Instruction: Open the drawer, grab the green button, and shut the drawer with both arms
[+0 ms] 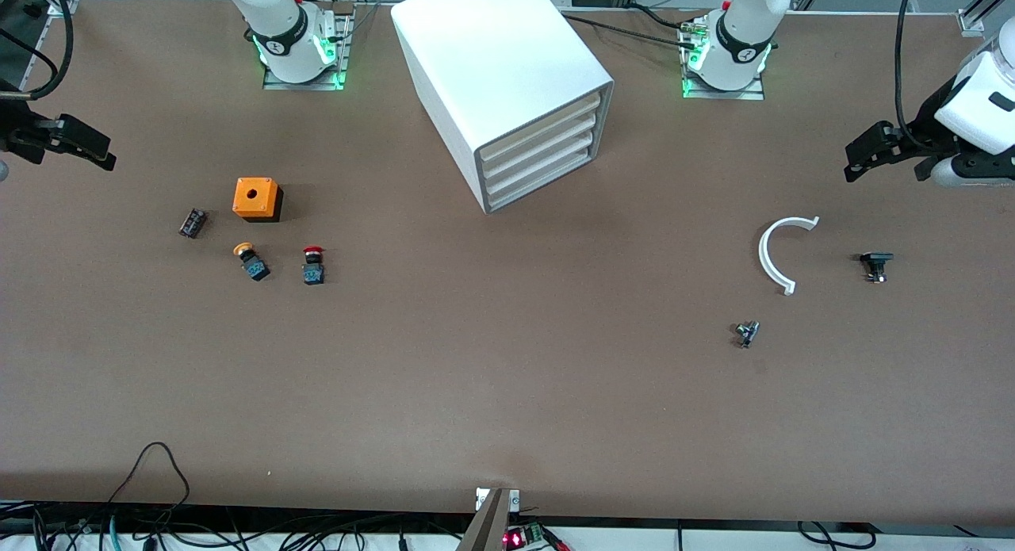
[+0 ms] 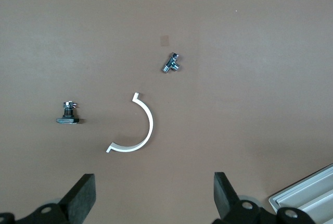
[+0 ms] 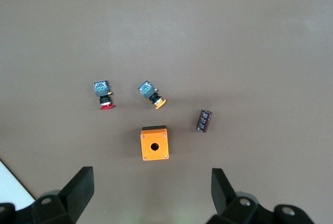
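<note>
The white cabinet [image 1: 499, 67] stands between the two arm bases. All four of its drawers are shut, and the bottom drawer [image 1: 543, 174] sits just above the tabletop. No green-capped button is in view. My left gripper [image 1: 872, 153] hangs open and empty in the air at the left arm's end of the table; its wrist view [image 2: 154, 187] shows bare table between the fingers and a corner of the cabinet [image 2: 307, 195]. My right gripper [image 1: 89, 145] hangs open and empty at the right arm's end [image 3: 152, 182].
An orange box [image 1: 257, 198], an orange-capped button [image 1: 252, 262], a red-capped button [image 1: 313, 265] and a dark block [image 1: 193, 223] lie toward the right arm's end. A white curved piece [image 1: 781, 254], a black part [image 1: 875, 265] and a metal fitting [image 1: 746, 333] lie toward the left arm's end.
</note>
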